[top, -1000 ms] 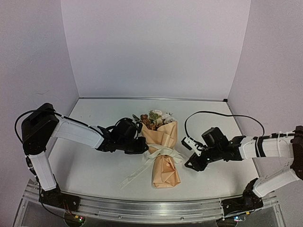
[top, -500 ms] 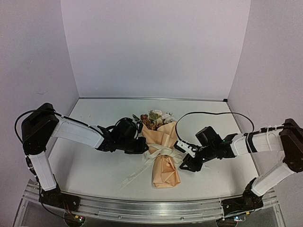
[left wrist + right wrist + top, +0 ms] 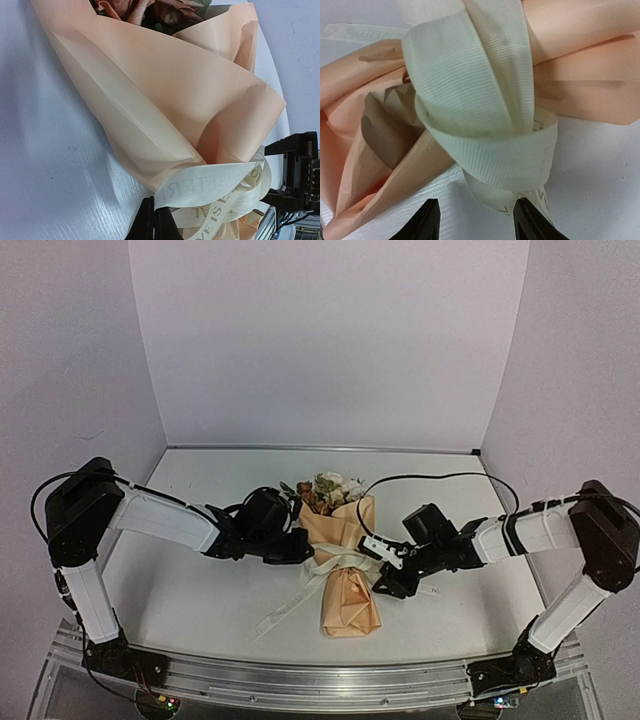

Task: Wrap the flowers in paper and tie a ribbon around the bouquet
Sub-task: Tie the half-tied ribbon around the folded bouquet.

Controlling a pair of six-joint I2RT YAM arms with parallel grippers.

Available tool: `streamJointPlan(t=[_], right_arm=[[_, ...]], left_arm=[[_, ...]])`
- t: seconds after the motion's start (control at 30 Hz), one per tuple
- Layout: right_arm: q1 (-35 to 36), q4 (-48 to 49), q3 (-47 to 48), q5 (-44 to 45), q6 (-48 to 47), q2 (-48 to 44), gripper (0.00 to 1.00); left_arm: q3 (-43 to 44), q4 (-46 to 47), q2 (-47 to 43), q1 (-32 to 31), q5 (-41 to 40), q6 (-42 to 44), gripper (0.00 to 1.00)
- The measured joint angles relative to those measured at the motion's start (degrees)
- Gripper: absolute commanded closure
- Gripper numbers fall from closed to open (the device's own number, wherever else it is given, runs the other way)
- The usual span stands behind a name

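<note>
Bouquet (image 3: 348, 570) lies flat on the white bench (image 3: 190, 600), mid-bench between the two arms, with its wide end toward the back wall.

Paper (image 3: 165, 95): smooth peach-tan wrap, rolled into a cone, with straight sharp creases and an overlapping flap.

Flowers (image 3: 330, 488): cream, peach and rust heads with green leaves, showing at the wide end.

Ribbon (image 3: 470, 100): cream, finely ribbed weave, faint printed lettering. It bands the cone's waist and bulges into a fat rounded loop on the right side. One flat tail runs out over the bench to the near left.

Left hand (image 3: 153, 225): fingers pressed together, with the tips at the edge of the ribbon band. Whether the ribbon is pinched cannot be told.

Right hand (image 3: 477, 217): fingers apart, with the loop's lower end just above the gap and nothing clamped.
</note>
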Motion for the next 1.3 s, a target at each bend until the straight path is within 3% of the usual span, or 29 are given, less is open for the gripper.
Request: streamJointPlan(t=[0.27,0.4,0.5,0.67,0.73,0.93,1.3], right_arm=[[0.0,2.2,0.2,2.9,-1.4,2.9,0.45],[0.2,3.9,0.4,5.6,-1.4,4.2,0.51],[0.2,5.3,0.8,7.8,-1.3,5.4,0.62],[0.6,5.4,1.7,10.7,-0.3,6.2,0.93],[0.9,4.0,2.1,11.7,0.0,6.2,1.00],[2.1,-8.8,4.8,14.6,4.7,2.3,1.00],[7.8,-44.2,21.2,17.4,18.5,-1.1,1.00]], left_arm=[[0.7,-0.2,0.1,0.4,1.0,0.0,1.00],[1.0,-0.4,0.1,0.5,1.1,0.0,1.00],[1.0,-0.4,0.2,0.5,1.2,0.0,1.00],[1.0,-0.4,0.2,0.7,1.4,0.0,1.00],[1.0,-0.5,0.2,0.8,1.5,0.0,1.00],[1.0,-1.1,0.2,1.1,1.4,0.5,1.00],[-2.4,-2.9,-2.8,1.3,-1.1,3.4,1.00]])
